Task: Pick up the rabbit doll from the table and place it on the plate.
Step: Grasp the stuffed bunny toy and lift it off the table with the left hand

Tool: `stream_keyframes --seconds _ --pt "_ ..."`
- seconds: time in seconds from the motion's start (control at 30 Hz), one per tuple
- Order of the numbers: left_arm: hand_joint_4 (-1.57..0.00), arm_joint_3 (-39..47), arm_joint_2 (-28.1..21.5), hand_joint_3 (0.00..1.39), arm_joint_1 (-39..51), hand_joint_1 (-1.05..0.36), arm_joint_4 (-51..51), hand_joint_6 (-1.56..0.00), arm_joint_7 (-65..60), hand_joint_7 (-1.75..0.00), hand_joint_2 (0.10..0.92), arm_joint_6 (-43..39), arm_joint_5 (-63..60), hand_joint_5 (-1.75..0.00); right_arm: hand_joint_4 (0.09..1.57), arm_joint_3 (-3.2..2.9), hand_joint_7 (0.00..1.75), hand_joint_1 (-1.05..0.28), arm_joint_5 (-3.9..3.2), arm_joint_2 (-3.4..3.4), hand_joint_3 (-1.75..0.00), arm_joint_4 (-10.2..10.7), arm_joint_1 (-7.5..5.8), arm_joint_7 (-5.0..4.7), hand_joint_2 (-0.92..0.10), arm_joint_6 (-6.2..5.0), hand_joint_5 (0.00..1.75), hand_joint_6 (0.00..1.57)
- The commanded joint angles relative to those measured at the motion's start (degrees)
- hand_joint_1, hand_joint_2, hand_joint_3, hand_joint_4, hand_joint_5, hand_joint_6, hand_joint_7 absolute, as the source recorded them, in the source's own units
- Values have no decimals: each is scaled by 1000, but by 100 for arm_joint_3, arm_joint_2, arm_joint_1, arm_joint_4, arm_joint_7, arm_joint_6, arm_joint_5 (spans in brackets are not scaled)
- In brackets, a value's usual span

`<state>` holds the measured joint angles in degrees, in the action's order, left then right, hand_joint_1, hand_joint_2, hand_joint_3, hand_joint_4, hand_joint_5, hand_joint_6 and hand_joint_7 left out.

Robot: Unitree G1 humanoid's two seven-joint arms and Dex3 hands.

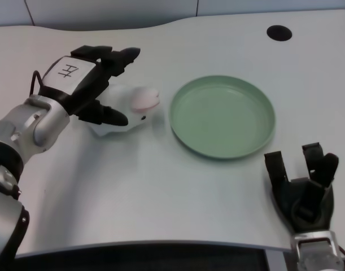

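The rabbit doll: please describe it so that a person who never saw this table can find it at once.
On the white table, find the round green plate in the middle. Just left of it, apart from its rim, lies the rabbit doll, small, white and soft, with a pink patch. The left hand covers it, black fingers open.

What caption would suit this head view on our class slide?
Left hand reaches for the white rabbit doll on the table, beside the empty green plate.
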<state>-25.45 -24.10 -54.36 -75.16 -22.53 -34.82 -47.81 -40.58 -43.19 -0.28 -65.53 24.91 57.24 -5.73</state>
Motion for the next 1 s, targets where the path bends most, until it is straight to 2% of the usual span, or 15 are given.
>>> stream_keyframes --seconds 0.03,0.07,0.17,0.27,0.33,0.5,0.6,0.77,0.87,0.97,1.0 --pt "-122 -58 66 44 -17 -1048 -114 -138 189 -1 918 174 136 -4 787 -9 1717 -577 -48 113 -102 30 -73 108 -921 -15 1746 624" --pt "-123 -61 72 40 -11 -1048 -117 -138 208 -1 918 192 155 -5 787 -9 1723 -577 -51 116 -102 38 -78 118 -921 -15 1746 621" --pt "-131 190 162 21 85 -1014 -175 -146 657 -4 903 74 563 -9 781 -20 1711 -573 -78 147 -109 73 -111 239 -921 -43 1746 605" --pt "-132 189 164 13 98 -1007 -163 -147 768 -3 902 66 695 -9 780 -20 1705 -572 -85 152 -113 80 -118 261 -921 -47 1746 605" --pt "-129 93 225 24 148 -1029 -169 -132 667 -3 914 177 648 -7 775 -16 1688 -572 -83 166 -127 102 -152 316 -921 -102 1746 598" --pt "-137 46 316 25 239 -1033 -200 -116 585 -2 915 311 690 -11 771 -13 1679 -574 -94 206 -137 140 -196 383 -921 -167 1746 602" --pt "-147 70 372 13 283 -1017 -216 -124 639 -5 908 361 751 -15 765 3 1676 -576 -110 227 -138 167 -219 443 -921 -157 1746 595" --pt "-141 64 394 7 298 -1012 -219 -119 699 -2 912 392 788 -11 758 7 1680 -576 -126 239 -143 189 -229 449 -921 -129 1746 595" --pt "-128 -286 440 48 282 -1041 -246 -128 513 -5 919 738 447 -4 764 5 1733 -577 -128 298 -151 264 -269 410 -921 -214 1746 575" --pt "-160 -413 450 40 292 -1022 -255 -152 429 -14 907 823 380 -20 761 10 1744 -565 -150 317 -162 311 -301 459 -921 -177 1746 563" --pt "-164 -474 447 36 325 -1019 -259 -156 233 -15 907 814 327 -22 760 16 1745 -564 -153 333 -165 343 -319 440 -921 -177 1746 561"
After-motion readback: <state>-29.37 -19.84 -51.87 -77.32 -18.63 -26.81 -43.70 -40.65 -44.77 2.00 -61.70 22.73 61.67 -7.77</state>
